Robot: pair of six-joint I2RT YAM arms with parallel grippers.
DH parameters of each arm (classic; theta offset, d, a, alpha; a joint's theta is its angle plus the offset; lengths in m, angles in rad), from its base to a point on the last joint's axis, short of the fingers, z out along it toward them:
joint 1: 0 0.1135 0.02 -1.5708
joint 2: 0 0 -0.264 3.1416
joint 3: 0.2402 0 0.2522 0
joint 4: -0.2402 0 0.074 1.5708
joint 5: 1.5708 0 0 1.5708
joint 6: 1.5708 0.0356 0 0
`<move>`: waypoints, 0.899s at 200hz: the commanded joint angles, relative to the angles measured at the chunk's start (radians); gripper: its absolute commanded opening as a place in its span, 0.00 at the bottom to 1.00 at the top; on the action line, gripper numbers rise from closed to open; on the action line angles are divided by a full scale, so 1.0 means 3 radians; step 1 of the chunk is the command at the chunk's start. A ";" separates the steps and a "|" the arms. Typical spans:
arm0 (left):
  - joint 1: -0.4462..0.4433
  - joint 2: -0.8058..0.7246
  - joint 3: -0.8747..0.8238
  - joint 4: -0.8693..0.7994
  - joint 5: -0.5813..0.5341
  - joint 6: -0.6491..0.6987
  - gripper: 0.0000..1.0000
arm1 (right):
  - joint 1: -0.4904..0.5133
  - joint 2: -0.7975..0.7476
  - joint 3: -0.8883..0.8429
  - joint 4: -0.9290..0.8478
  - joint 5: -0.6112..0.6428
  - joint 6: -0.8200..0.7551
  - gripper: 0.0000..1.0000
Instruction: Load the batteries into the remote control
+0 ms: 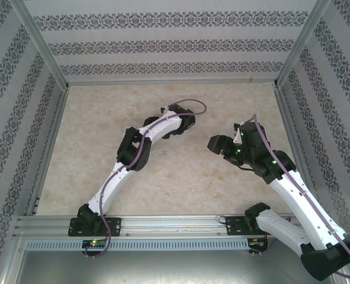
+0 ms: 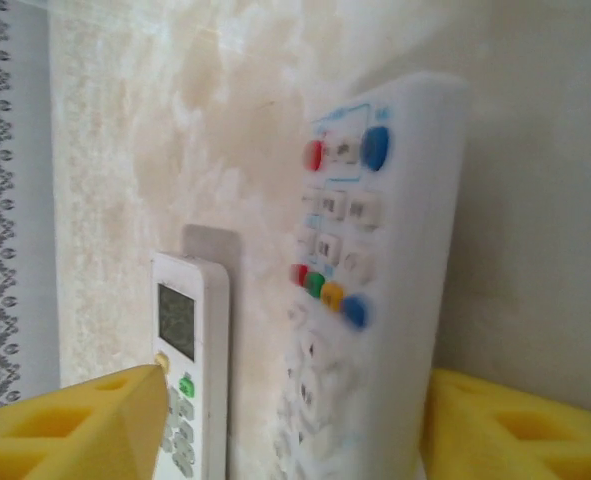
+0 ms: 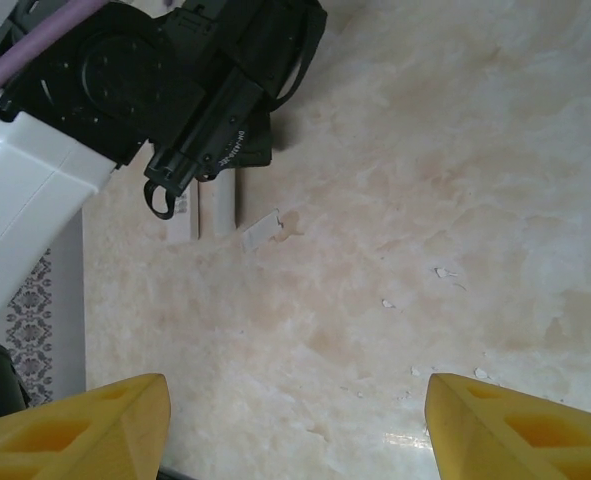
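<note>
— Where is the remote control (image 2: 385, 250)?
— Right between the two yellow fingers of the left hand (image 2: 295, 425). It is tipped up on its long edge on the counter (image 2: 125, 150) with its buttons facing left, and it reaches far out ahead of the hand.
— Is the hand squeezing it?
— No. The fingers are apart. One finger (image 2: 515, 430) is close against the remote's back. The other finger (image 2: 75, 430) has a gap next to it.
— What is in that gap?
— A shorter remote (image 2: 190, 340) with a little window. It lies just beside the long one, near that finger.
— So what is the left hand up to?
— I think it is lining up on the long remote's front and back. The batteries go in the back, and the back seems to face right, so it likely needs turning over.
— How does it do that well?
— Put the remote in the middle of the hand, then close slowly on its front and back. Bring the far finger down between the two remotes, so it does not push the shorter one.
— And the right hand (image 3: 295, 425)?
— Its fingers are apart too, with nothing between them. It hangs over the counter. A small white piece (image 3: 262, 228) lies ahead of it. Maybe it is a battery lid, but I cannot tell.
</note>
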 commanded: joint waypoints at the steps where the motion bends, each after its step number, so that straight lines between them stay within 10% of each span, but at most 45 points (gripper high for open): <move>1: -0.0049 -0.0167 0.0039 0.0051 0.0326 0.0165 0.72 | -0.0080 0.0023 -0.0025 -0.0057 0.0038 -0.0022 0.69; 47: -0.0031 -0.1392 -0.0203 0.0415 0.0937 0.0152 0.86 | -0.0579 0.0126 -0.0092 -0.0259 0.0595 -0.0672 0.77; 85: 0.0421 -0.3554 -0.3089 0.2764 0.1533 0.0378 1.00 | -0.1167 0.0237 -0.0810 0.0729 0.1770 -0.1746 0.95; 133: 0.1349 -0.5778 -0.6185 0.4861 0.1628 0.1768 1.00 | -0.1534 0.1443 -0.1468 0.3639 0.1187 -0.2327 0.98; 180: 0.1923 -0.5898 -0.7394 0.6591 0.2161 0.1934 0.97 | -0.1446 0.2035 -0.1568 0.4851 0.0569 -0.2785 0.98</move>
